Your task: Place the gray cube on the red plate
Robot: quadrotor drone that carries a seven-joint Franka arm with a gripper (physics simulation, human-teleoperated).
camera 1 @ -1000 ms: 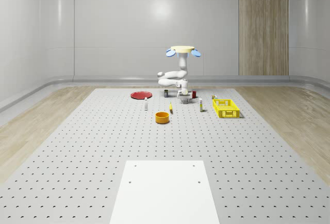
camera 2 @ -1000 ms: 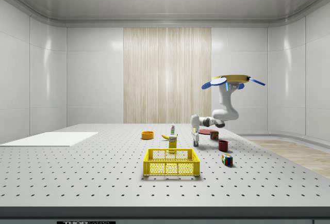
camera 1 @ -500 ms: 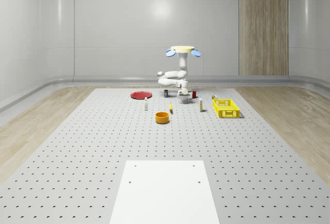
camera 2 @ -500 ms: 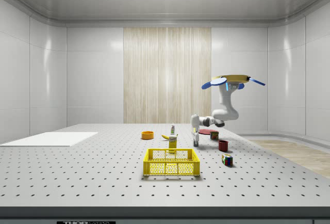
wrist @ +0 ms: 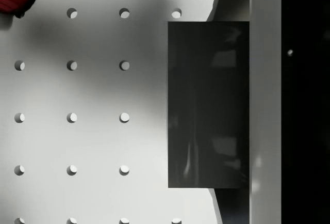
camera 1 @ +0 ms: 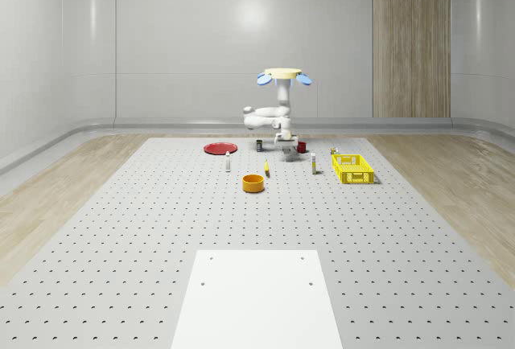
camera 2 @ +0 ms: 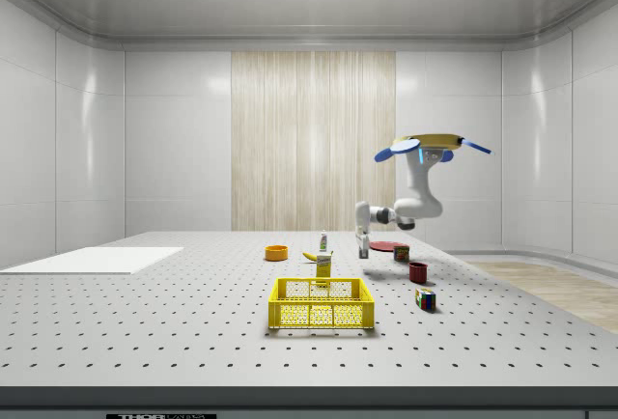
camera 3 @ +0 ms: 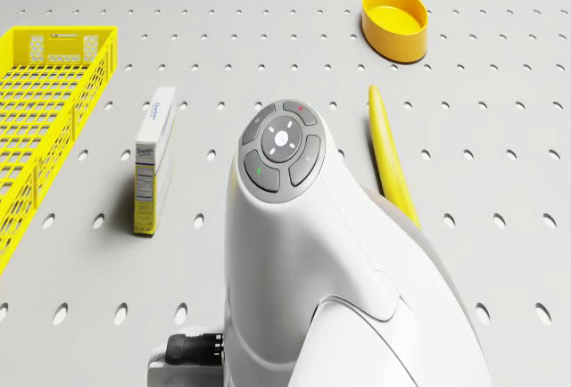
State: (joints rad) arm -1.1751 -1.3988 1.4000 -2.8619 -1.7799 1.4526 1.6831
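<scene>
- The drone (camera 1: 285, 76) has risen a little and hovers over the far end of the table (camera 1: 121, 236), to the whole-scene view's right of the red plate (camera 1: 219, 148).
- The gripper (camera 2: 363, 250) has come up off the table with it.
- In the wrist view the gray cube (wrist: 209, 105) sits flush against one finger (wrist: 265, 105); the gripper seems clamped on it, carrying it clear of the surface.
- The lift looks done; the carry to the plate remains.
- The box (camera 3: 153, 168) bears a printed label, its brand name "Domino" readable.

Legible text: "Domino" on the box and "THORLABS" on the table's edge.
</scene>
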